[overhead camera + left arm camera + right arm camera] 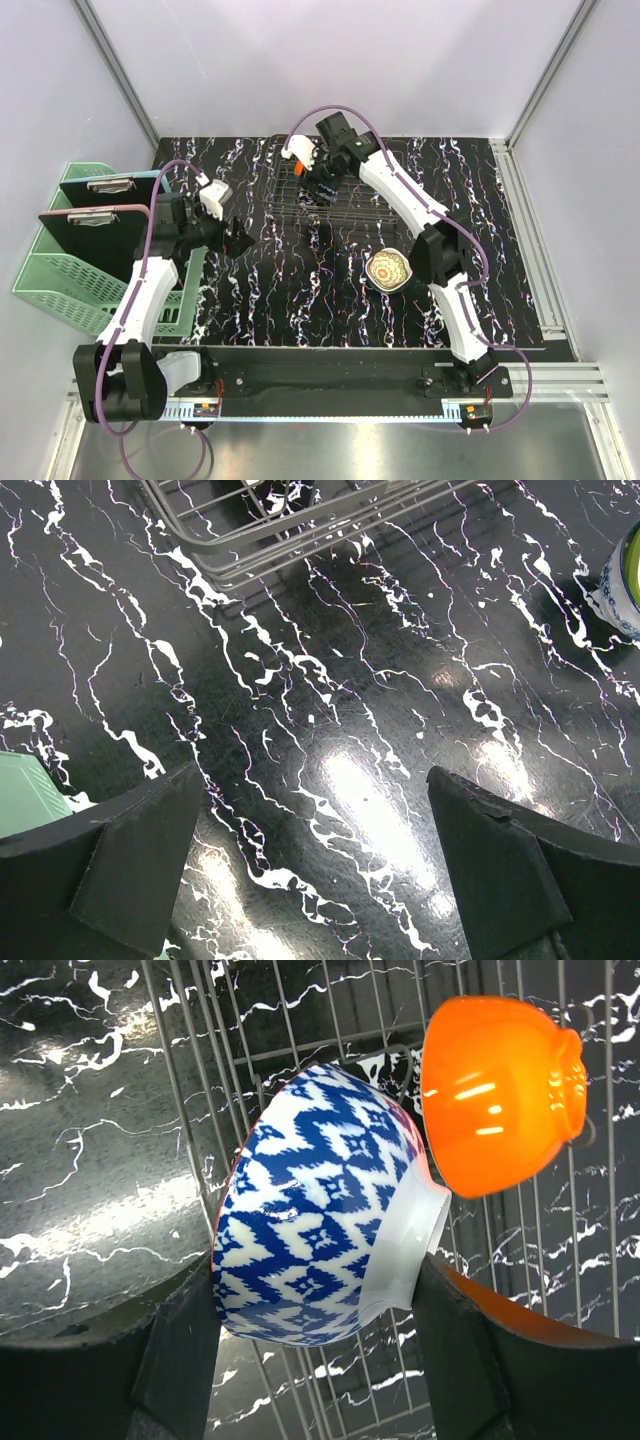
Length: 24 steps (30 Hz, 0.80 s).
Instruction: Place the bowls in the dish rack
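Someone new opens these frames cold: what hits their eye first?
The blue-and-white bowl is gripped on its side in the right pincer over the dish rack, next to a glossy orange bowl in the rack. A floral bowl sits alone on the black marbled table by the right arm. The left pincer hangs open and empty near the mint-green basket.

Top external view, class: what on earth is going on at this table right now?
The right pincer grips a blue-and-white bowl on its side over the dish rack, next to an orange bowl already resting on the rack. The left pincer hangs open and empty over the table. A floral bowl sits on the table beside the right arm.
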Available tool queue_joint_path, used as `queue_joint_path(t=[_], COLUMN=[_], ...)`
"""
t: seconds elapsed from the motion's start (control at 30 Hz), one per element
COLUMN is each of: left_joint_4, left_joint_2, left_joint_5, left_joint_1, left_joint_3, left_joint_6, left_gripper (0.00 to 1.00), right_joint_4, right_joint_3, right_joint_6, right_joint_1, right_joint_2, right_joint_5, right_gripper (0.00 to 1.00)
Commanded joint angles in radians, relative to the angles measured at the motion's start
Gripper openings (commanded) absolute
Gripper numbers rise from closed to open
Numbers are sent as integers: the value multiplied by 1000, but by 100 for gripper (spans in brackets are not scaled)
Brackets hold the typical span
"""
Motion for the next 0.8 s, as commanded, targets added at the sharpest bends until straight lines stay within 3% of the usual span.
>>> queue_joint_path(t=[0.0,0.57,0.63,0.7,0.77], left_joint_4=[39,42,41,42,42], left_joint_2=[-12,-21,-21,-20,-18], left_joint_5=[38,58,59,61,64], left_joint_1=[7,27,30,30,33], left_joint_3=[6,-10,-12,-10,-10], left_joint_6=[0,-3,-3,-3,-3], left_gripper=[99,99,99,99,99], right_joint_4=[27,7,7,4,2], right_joint_3=[64,137,136,137,136], right_joint_6=[-35,-132,-140,-144,-147], right_joint_1=[28,61,66,66,69], right_joint_2=[30,120,123,123,128], right_joint_5=[-15,3,5,9,15], right_gripper=[0,2,11,26,34])
